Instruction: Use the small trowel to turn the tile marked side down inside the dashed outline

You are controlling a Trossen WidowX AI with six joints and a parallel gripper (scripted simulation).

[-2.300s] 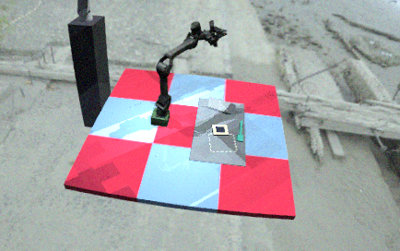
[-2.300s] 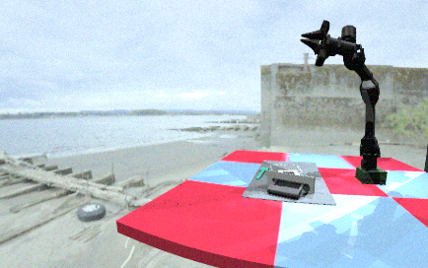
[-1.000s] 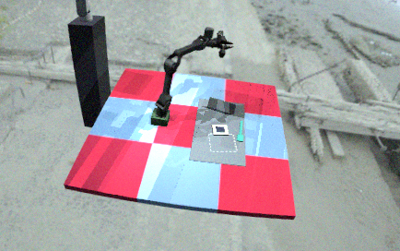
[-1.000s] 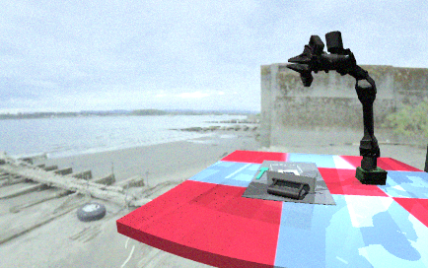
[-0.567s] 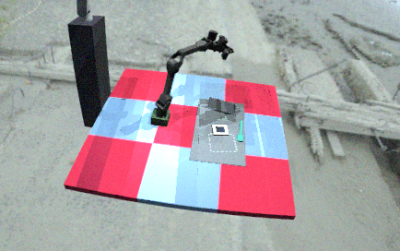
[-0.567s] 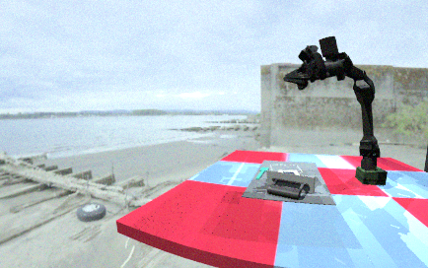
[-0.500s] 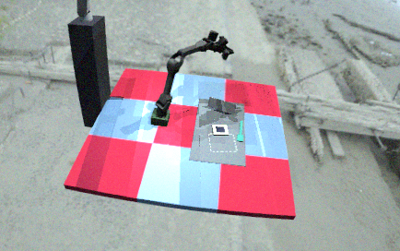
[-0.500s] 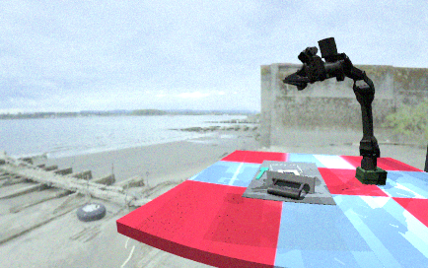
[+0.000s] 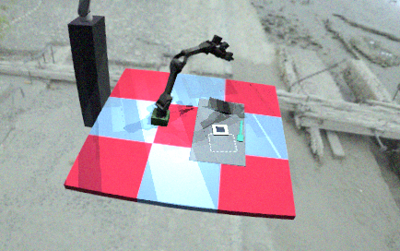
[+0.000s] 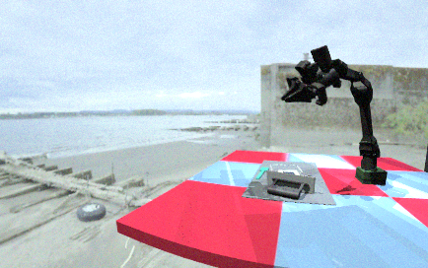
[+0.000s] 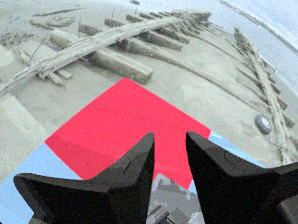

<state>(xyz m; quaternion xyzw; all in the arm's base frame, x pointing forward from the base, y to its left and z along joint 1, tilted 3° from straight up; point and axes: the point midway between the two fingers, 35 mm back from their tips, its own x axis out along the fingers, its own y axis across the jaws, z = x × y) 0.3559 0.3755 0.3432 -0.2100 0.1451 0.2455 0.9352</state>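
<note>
Going by the top view from left to right, a dark pillar [image 9: 88,69] stood beside the table [image 9: 177,177] [image 10: 197,204] [image 11: 125,115], whose top was chequered in red and pale blue. Next came the arm [image 9: 170,83] [image 10: 365,118], raised on its green base [image 9: 159,119] [image 10: 372,175].

The white-rimmed tile [image 9: 220,134] lay on the grey mat [image 9: 198,148] [image 10: 321,192] [image 11: 172,192], right at the edge of the dashed outline [image 9: 223,151] rather than inside it. Its dark centre showed, so the marked side was probably up and the turning left to do. The tool [image 9: 229,52] [image 10: 287,94] [image 11: 169,137] hung high above, partly open, with nothing between its fingers. A dark block [image 9: 220,105] [image 10: 286,189] [image 11: 157,215] sat near the mat's far edge.

Rightmost, the teal trowel [image 9: 241,135] [image 10: 262,172] lay ungripped beside the tile; picking it up, flipping, setting down and clearing all seemed left. Weathered timbers [image 9: 332,113] [image 10: 69,179] [image 11: 100,47] crossed the sandy surroundings.
</note>
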